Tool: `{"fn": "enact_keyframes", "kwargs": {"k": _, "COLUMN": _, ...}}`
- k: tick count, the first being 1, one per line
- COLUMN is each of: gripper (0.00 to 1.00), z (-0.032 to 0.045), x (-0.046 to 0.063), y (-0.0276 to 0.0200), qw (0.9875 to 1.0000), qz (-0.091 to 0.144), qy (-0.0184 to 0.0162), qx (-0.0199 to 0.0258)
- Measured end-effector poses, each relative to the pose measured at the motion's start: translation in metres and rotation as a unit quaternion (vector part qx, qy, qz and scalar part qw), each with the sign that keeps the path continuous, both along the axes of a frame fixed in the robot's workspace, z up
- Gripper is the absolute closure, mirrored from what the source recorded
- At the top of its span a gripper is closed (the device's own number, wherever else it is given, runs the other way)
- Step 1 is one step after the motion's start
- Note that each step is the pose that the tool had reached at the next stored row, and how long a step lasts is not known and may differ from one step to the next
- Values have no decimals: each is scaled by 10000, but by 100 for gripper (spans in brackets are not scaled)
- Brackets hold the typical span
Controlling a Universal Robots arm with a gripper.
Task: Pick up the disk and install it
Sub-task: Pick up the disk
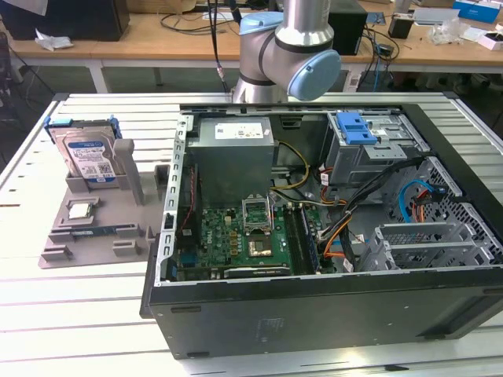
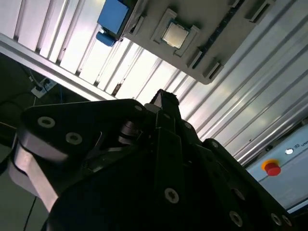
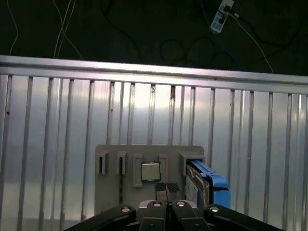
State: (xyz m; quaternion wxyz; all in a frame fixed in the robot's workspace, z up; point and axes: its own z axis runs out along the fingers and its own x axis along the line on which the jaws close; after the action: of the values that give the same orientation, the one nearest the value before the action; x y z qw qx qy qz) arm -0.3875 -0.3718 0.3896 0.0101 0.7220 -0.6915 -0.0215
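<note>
The disk is a silver drive with a blue-and-white label in a blue bracket. It stands on edge in a grey holder on the table at the exterior view's left. In the first wrist view the disk sits just beside my gripper, which hangs well above the holder with its fingers together and nothing between them. In the second wrist view the disk's blue bracket lies far beyond the gripper.
An open computer case fills the table's middle, with a grey drive cage with a blue latch at its back. A small square chip rests in the holder. The arm rises behind the case. A red button sits at the table's edge.
</note>
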Motion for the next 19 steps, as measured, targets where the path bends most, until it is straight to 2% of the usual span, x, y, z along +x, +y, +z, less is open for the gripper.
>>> {"fn": "enact_keyframes", "kwargs": {"k": 4, "gripper": 89, "z": -3, "x": 0, "y": 0, "qw": 9997, "qz": -263, "qy": 0, "qx": -20}}
{"fn": "enact_keyframes", "kwargs": {"k": 6, "gripper": 89, "z": -4, "x": 0, "y": 0, "qw": 9990, "qz": -453, "qy": -1, "qx": -44}}
{"fn": "enact_keyframes", "kwargs": {"k": 13, "gripper": 89, "z": -3, "x": 0, "y": 0, "qw": 9988, "qz": -495, "qy": -1, "qx": -45}}
{"fn": "enact_keyframes", "kwargs": {"k": 14, "gripper": 76, "z": -4, "x": 0, "y": 0, "qw": 9987, "qz": -499, "qy": -1, "qx": -45}}
{"fn": "enact_keyframes", "kwargs": {"k": 16, "gripper": 64, "z": -4, "x": 0, "y": 0, "qw": 9987, "qz": -503, "qy": -1, "qx": -45}}
{"fn": "enact_keyframes", "kwargs": {"k": 17, "gripper": 64, "z": -3, "x": 0, "y": 0, "qw": 9987, "qz": -504, "qy": -1, "qx": -45}}
{"fn": "enact_keyframes", "kwargs": {"k": 19, "gripper": 52, "z": -3, "x": 0, "y": 0, "qw": 9987, "qz": -508, "qy": -1, "qx": -46}}
